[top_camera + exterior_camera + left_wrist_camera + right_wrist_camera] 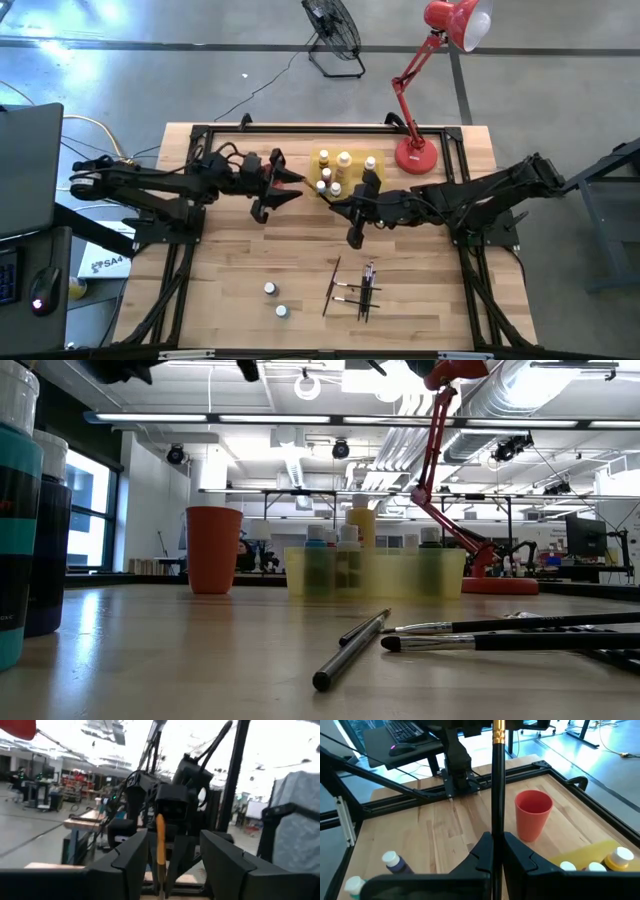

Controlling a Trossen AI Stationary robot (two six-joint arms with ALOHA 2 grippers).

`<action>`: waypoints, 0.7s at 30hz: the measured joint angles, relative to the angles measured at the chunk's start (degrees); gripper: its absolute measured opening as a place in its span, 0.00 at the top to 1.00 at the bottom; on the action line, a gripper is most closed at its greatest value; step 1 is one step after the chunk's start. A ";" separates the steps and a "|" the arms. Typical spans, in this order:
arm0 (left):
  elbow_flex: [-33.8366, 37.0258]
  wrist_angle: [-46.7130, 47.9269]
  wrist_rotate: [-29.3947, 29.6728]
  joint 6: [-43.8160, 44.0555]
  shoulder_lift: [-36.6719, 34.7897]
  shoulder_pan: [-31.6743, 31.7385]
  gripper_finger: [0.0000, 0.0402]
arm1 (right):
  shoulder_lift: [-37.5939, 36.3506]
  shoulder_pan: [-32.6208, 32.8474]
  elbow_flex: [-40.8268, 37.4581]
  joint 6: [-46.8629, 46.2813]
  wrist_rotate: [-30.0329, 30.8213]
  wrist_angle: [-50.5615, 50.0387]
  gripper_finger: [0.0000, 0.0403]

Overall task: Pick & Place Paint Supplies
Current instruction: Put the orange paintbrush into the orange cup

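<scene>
Right fingers [492,852] are clamping a thin dark-handled paintbrush [497,795] upright, its gold ferrule rising beyond the tips. Left fingers [172,860] are standing parted, a slim yellow-orange shaft [160,847] showing in the gap between them; contact cannot be told. Both are hovering mid-surface over the pale wooden surface [240,260], beside the flat translucent yellow tray [320,160] of small white-capped bottles [345,160]. Nearer the front edge, two loose bottles [275,300] and several brushes [355,285] are lying with open wood around them.
</scene>
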State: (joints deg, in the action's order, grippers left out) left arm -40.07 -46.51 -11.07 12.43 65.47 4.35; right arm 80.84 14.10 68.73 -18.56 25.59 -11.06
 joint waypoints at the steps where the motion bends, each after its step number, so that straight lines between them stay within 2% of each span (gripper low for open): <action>1: -0.85 1.01 0.60 -0.60 0.48 -0.02 0.57 | 0.00 -0.01 0.00 -0.05 0.01 -0.02 0.97; 8: -6.66 13.96 1.58 -1.34 1.28 0.12 0.58 | 0.00 -0.01 0.00 -0.05 -0.01 -0.02 0.97; 21: -8.48 13.30 1.61 -1.72 3.74 0.12 0.58 | 0.02 -0.01 0.00 0.39 0.19 -0.40 0.97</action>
State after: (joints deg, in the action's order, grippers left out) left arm -48.56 -33.21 -9.46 10.71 69.21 4.47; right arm 80.86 14.09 68.73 -18.17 25.79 -11.46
